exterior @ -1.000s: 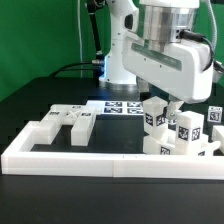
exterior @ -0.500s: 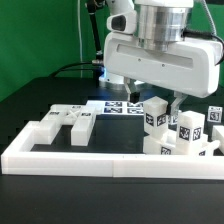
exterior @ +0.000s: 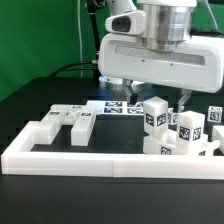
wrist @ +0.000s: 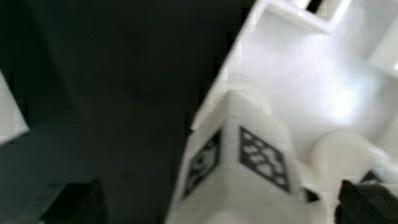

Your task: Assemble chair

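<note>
Arm (exterior: 160, 58) at same height now, jaws half-hidden

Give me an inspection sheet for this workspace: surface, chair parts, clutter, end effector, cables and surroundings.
Surface: black tabletop, edged in front by a long white rail.
Job's things: white tagged chair parts in two groups. The flat pieces lie toward the exterior view's left, and the upright blocks stand toward its right.
Clutter: nothing seen. Only the marker board lies flat behind the parts.
Grippers: end effector is open, hanging above the upright blocks and holding nothing.
Cables: a dark cable runs behind the table toward the arm.
Surroundings: green backdrop.
</note>
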Robot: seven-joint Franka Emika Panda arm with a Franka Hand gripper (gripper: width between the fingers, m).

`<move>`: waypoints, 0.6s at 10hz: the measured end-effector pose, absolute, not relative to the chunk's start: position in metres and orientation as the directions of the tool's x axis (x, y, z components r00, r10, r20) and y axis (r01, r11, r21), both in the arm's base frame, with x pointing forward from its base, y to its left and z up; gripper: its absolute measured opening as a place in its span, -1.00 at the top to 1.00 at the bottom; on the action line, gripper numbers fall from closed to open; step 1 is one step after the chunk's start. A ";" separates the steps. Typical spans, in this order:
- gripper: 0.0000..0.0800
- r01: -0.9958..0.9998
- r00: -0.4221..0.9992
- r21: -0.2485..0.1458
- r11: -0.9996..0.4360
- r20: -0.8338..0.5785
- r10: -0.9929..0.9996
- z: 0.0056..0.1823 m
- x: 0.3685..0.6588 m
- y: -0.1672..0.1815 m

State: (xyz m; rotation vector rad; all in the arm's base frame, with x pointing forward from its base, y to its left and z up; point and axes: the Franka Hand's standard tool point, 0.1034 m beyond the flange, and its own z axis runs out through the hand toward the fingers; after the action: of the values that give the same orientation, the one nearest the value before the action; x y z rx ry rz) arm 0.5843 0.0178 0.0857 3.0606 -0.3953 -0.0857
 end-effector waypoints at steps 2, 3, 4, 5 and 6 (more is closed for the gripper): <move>-0.62 -0.030 0.998 0.050 -0.998 -0.058 -0.033 0.086 0.585 0.014; -0.62 0.006 0.998 0.048 -0.999 -0.060 0.003 0.086 0.585 0.013; -0.62 0.089 0.994 0.052 -0.995 -0.064 0.085 0.087 0.586 0.014; -0.62 0.114 0.992 0.054 -0.992 -0.065 0.111 0.087 0.586 0.015; -0.62 0.181 0.982 0.056 -0.982 -0.071 0.177 0.087 0.586 0.015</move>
State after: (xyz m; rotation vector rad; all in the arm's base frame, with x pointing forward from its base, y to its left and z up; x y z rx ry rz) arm 0.5861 0.0153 0.0868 3.0651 0.2769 -0.1007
